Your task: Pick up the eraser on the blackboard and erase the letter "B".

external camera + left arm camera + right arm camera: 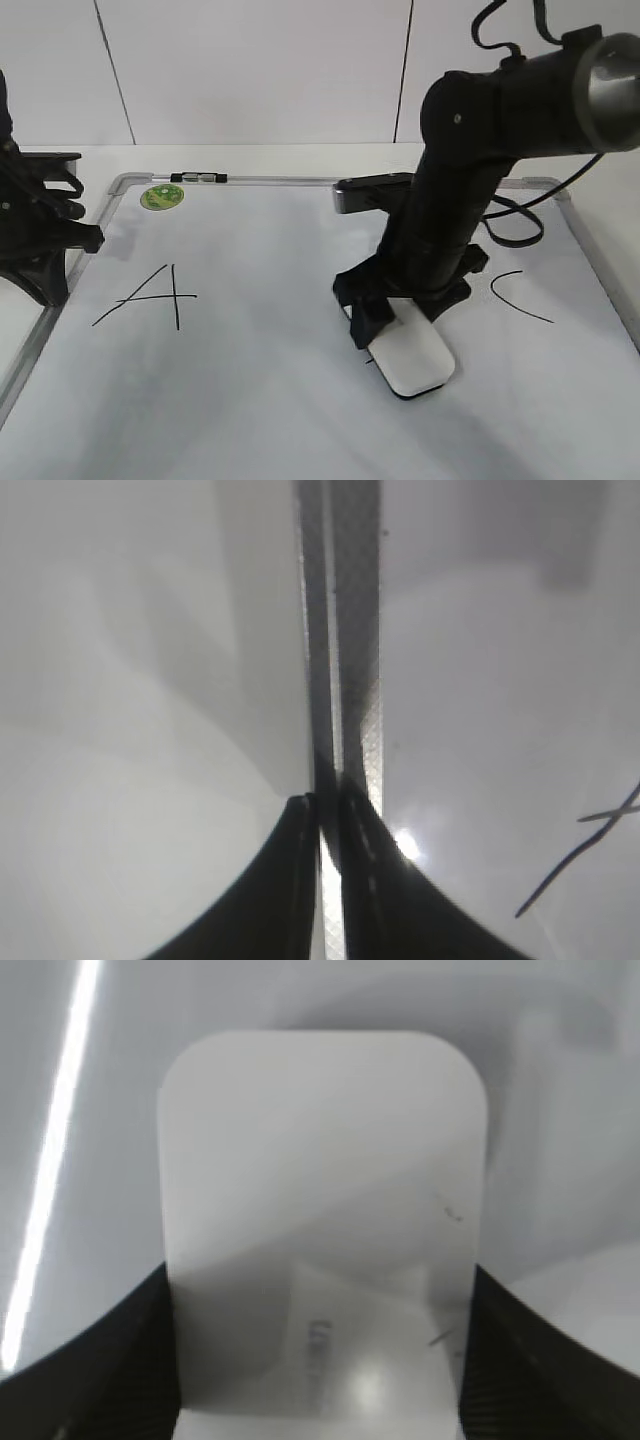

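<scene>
The white eraser [418,362] lies flat on the blackboard [270,400] in the middle, between the black "A" [150,296] and "C" [518,297]. My right gripper [395,318] is shut on the eraser's far end, a finger on each long side; the eraser fills the right wrist view [320,1220]. Of the letter "B" only a tiny dark stroke [369,359] shows at the eraser's left edge; the rest is hidden or gone. My left gripper [328,802] is shut and empty above the board's left frame [355,680].
A black-and-silver marker [199,178] lies on the board's top frame next to the round green sticker [161,197]. The left arm's gripper is over the board's left edge. A cable [520,215] loops behind the right arm.
</scene>
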